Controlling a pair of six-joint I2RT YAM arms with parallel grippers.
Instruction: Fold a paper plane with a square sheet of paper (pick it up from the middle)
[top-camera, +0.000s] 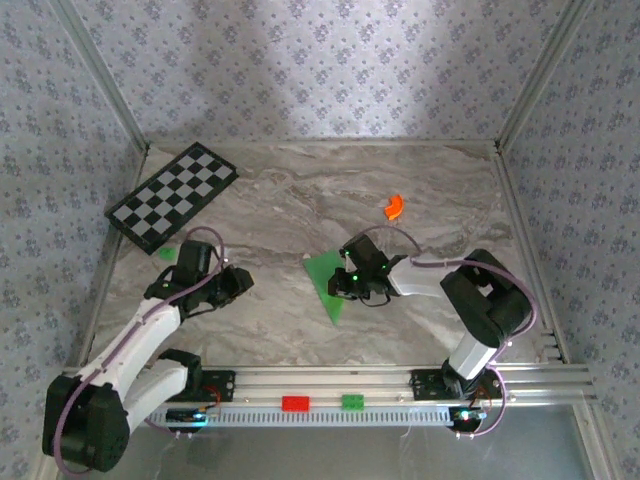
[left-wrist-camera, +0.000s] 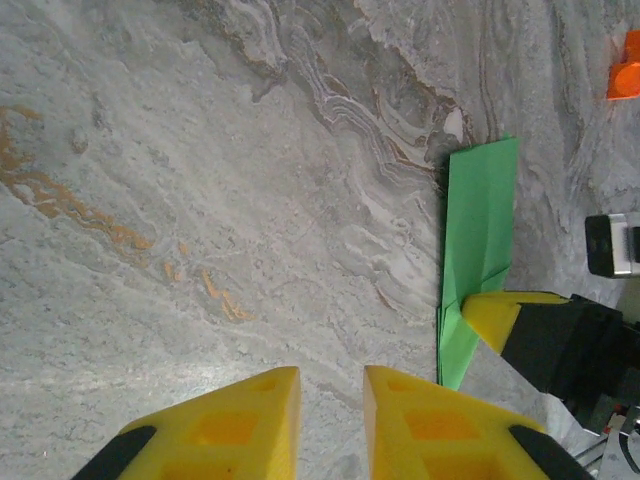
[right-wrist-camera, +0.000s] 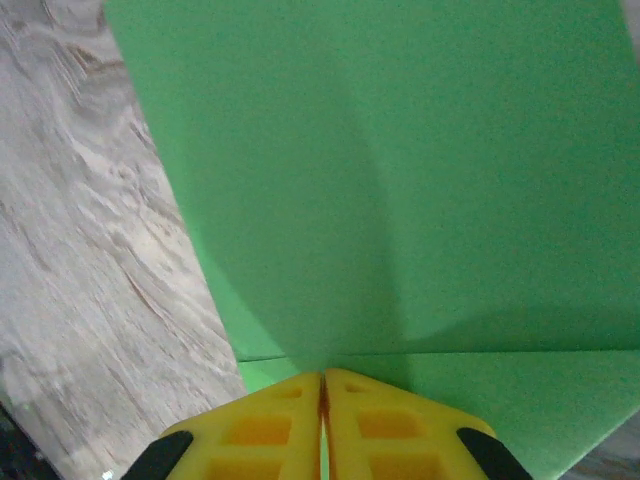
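Right hand (right-wrist-camera: 322, 378) has its fingers pressed together on the green sheet of paper (top-camera: 325, 280), pinching what looks like a raised flap beside a crease. In its wrist view the paper lies flat beyond the fingertips. From above, the sheet lies mid-tabletop (left-wrist-camera: 200, 200) as a narrow pointed triangle, tip toward the arm bases. I judge it partly folded and not a plane yet. Left hand (left-wrist-camera: 332, 420) hovers over bare marble, well apart from the paper on its left side, fingers a narrow gap apart and holding nothing. Main risk as I see it: nothing pins the sheet, so if I drag the flap over with one hand, the whole thing probably slides on the smooth stone. The fold would then land off the centre line, giving a crooked wing. Second risk: the pinch is at the very fingertips on thin paper, so a quick pull could slip it free or crumple and tear the edge. Third: lifting too high may spring open the folds underneath. The orange piece (top-camera: 394, 206) sits far enough away not to matter.
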